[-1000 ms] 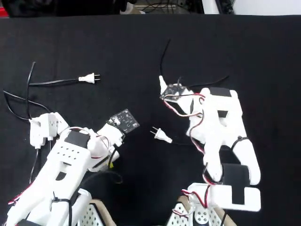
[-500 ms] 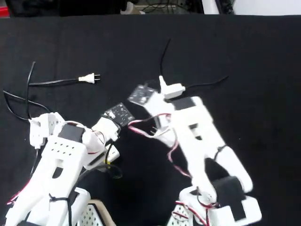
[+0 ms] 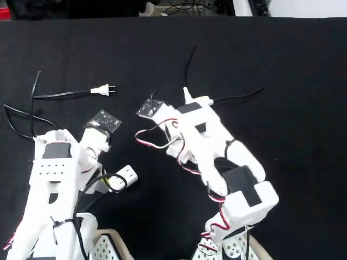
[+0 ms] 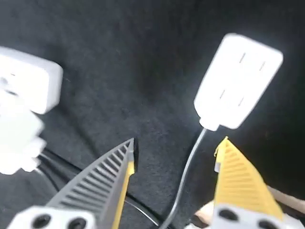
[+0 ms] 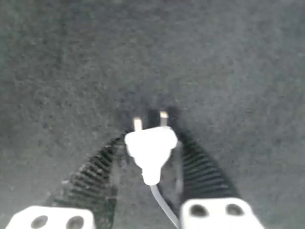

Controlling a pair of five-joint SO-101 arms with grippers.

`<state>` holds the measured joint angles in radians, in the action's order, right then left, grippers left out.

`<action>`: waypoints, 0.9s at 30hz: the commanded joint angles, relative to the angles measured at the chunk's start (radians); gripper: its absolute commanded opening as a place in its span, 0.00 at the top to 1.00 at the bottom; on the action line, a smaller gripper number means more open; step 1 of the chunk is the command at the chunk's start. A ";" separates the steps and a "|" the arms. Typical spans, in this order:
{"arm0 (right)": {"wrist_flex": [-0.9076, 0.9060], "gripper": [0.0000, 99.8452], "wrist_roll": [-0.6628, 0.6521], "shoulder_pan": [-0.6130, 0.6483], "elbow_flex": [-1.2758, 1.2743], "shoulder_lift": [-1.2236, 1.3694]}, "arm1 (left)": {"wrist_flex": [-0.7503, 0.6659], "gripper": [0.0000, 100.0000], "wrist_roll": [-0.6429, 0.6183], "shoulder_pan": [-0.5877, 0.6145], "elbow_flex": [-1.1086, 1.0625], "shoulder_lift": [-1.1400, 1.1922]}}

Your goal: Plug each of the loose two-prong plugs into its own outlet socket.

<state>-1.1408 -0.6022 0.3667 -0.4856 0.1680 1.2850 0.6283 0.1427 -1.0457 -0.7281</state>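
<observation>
Closing on a white two-prong plug (image 5: 151, 147) by its body, the right claw (image 5: 152, 139) meets it on the black counter (image 3: 282, 65) near the middle, prongs pointing away from the arm. The left claw (image 4: 176, 147) hangs released, its fingers spread to either side of the cord of a white outlet socket (image 4: 238, 88) that lies toward the counter's near edge, left of centre. A second plug (image 3: 102, 90) lies loose toward the left edge, well apart from both arms. Another white socket block (image 4: 28, 86) sits near the left claw.
</observation>
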 commanded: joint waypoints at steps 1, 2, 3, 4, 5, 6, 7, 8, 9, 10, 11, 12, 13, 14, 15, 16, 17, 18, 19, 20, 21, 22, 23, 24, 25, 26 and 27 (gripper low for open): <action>-0.023 0.98 0.006 -0.005 0.031 -0.025 | -0.015 0.73 0.014 0.012 -0.041 -0.018; -0.023 0.99 0.003 -0.005 0.031 -0.038 | -0.037 0.73 0.015 0.012 -0.065 -0.018; -0.023 0.99 0.003 -0.005 0.031 -0.054 | -0.061 0.73 0.023 0.013 -0.093 -0.018; -0.023 0.99 0.002 -0.005 0.031 -0.073 | -0.074 0.73 0.043 0.013 -0.117 -0.018; -0.025 0.99 0.000 -0.003 0.031 -0.096 | -0.084 0.73 0.072 0.013 -0.139 -0.018; -0.025 0.99 -0.006 0.002 0.033 -0.119 | -0.087 0.73 0.100 0.013 -0.157 -0.018; -0.031 0.99 -0.028 0.003 0.035 -0.143 | -0.087 0.73 0.118 0.013 -0.168 -0.018; -0.051 0.99 -0.061 0.011 0.038 -0.168 | -0.087 0.73 0.127 0.015 -0.177 -0.018; -0.071 0.99 -0.092 0.028 0.044 -0.193 | -0.089 0.73 0.129 0.015 -0.182 -0.018; -0.094 0.99 -0.114 0.044 0.056 -0.208 | -0.089 0.73 0.129 0.024 -0.183 -0.018; -0.120 0.99 -0.140 0.063 0.073 -0.225 | -0.089 0.73 0.129 0.036 -0.182 -0.018; -0.138 0.99 -0.180 0.081 0.091 -0.232 | -0.091 0.73 0.130 0.050 -0.180 -0.018; -0.144 0.99 -0.232 0.095 0.117 -0.234 | -0.092 0.73 0.132 0.062 -0.180 -0.018; -0.140 0.99 -0.288 0.110 0.140 -0.234 | -0.104 0.73 0.132 0.074 -0.182 -0.018; -0.124 0.99 -0.362 0.123 0.157 -0.232 | -0.120 0.73 0.129 0.081 -0.186 -0.018; -0.117 0.99 -0.434 0.140 0.163 -0.232 | -0.124 0.73 0.129 0.087 -0.186 -0.018; -0.115 0.99 -0.497 0.161 0.166 -0.232 | -0.126 0.73 0.127 0.091 -0.186 -0.018; -0.115 0.99 -0.542 0.184 0.166 -0.232 | -0.129 0.73 0.127 0.094 -0.188 -0.018; -0.117 0.98 -0.572 0.209 0.166 -0.232 | -0.130 0.73 0.127 0.094 -0.188 -0.018; -0.117 0.98 -0.595 0.227 0.165 -0.232 | -0.130 0.73 0.129 0.094 -0.188 -0.018; -0.121 0.97 -0.617 0.238 0.165 -0.232 | -0.130 0.73 0.129 0.094 -0.188 -0.018; -0.129 0.96 -0.654 0.241 0.163 -0.232 | -0.130 0.73 0.129 0.094 -0.188 -0.018; -0.138 0.96 -0.686 0.242 0.162 -0.232 | -0.130 0.73 0.129 0.094 -0.188 -0.018; -0.146 0.96 -0.700 0.242 0.160 -0.232 | -0.130 0.73 0.129 0.094 -0.188 -0.018; -0.150 0.95 -0.700 0.242 0.160 -0.229 | -0.130 0.73 0.129 0.094 -0.188 -0.018; -0.153 0.94 -0.698 0.241 0.160 -0.220 | -0.130 0.73 0.129 0.094 -0.188 -0.018; -0.164 0.91 -0.698 0.241 0.160 -0.213 | -0.130 0.73 0.129 0.094 -0.188 -0.018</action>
<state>-1.2866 -1.2774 0.5907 -0.3767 -0.0222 1.1638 0.7526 0.2256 -1.2390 -0.7311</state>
